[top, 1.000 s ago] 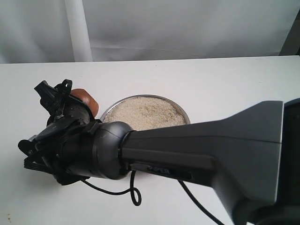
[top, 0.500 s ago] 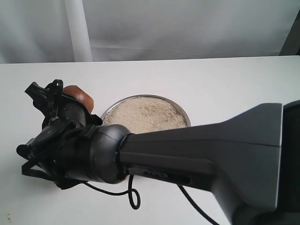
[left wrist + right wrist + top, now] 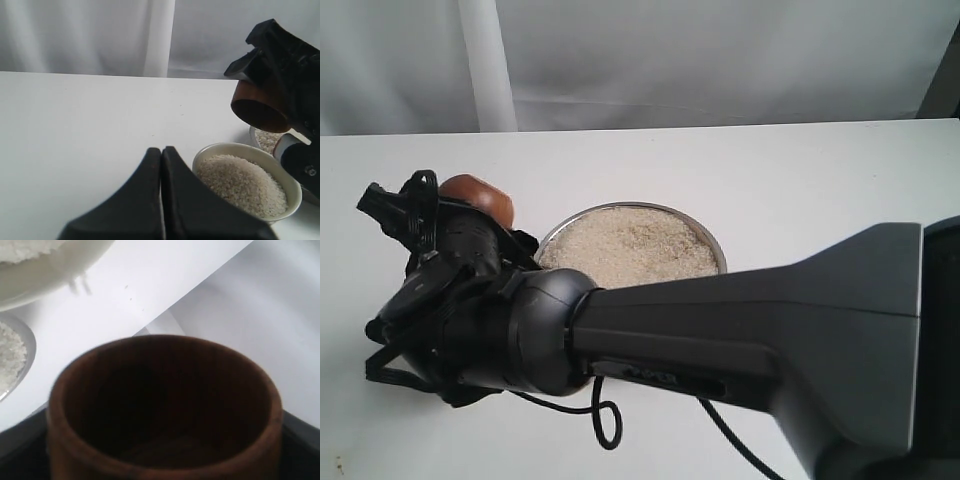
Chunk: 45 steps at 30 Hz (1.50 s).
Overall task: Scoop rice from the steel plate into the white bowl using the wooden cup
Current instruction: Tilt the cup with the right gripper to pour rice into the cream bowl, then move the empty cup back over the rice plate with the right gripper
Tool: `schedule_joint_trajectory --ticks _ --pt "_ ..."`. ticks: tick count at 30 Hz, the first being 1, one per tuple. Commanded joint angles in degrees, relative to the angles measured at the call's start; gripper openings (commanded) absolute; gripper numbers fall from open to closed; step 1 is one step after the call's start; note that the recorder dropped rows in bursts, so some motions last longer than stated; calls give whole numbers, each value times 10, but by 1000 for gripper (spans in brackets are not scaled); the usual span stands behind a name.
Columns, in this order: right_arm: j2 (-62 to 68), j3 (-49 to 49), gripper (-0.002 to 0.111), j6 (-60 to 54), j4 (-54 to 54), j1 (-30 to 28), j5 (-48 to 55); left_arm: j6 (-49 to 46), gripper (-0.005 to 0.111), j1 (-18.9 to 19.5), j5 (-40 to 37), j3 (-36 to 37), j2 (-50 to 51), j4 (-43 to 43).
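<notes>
Right end effector (image 3: pixel 445 215) grips the wooden cup (image 3: pixel 475 195) around its sides, holding it in the air to the left of the steel plate (image 3: pixel 716 243), where a broad bed of rice (image 3: pixel 630 245) lies. From the left wrist view, the cup is tipped mouth-down above the white bowl (image 3: pixel 220 146), which already carries a rounded heap of grains. The right wrist view shows the cup's inside dark and seemingly empty. This looks like the end of a pour. To do it well, the cup should hang over the bowl's middle until the last grains drop. It should then be turned upright and lifted clear of the rim before swinging right to the plate, since the bowl could spill if nudged. Left end effector (image 3: pixel 161 200) stays still above the counter (image 3: pixel 800 170), pressed together on nothing.
</notes>
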State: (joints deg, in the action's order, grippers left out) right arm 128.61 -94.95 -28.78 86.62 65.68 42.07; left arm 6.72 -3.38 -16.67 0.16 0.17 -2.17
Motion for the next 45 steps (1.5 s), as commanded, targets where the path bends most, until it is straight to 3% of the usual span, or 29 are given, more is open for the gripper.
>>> schedule_joint_trajectory --ticks 1,7,13,16,28,36,45 --pt "-2 -5 0 -23 17 2 13 4 0 -2 3 -2 -2 3" --pt "-2 -5 0 16 -1 2 12 4 0 -2 3 -2 -2 3" --pt "-32 -5 0 293 -94 -15 11 2 0 -2 3 -2 -2 3" --pt "-63 -5 0 366 -153 -37 7 2 0 -2 3 -2 -2 3" --pt "-176 59 0 360 -173 -142 -21 3 0 -2 3 -2 -2 3" --pt "-86 59 0 265 -129 -197 -5 2 0 -2 3 -2 -2 3" --pt "11 59 0 226 -84 -215 56 4 0 -2 3 -2 -2 3"
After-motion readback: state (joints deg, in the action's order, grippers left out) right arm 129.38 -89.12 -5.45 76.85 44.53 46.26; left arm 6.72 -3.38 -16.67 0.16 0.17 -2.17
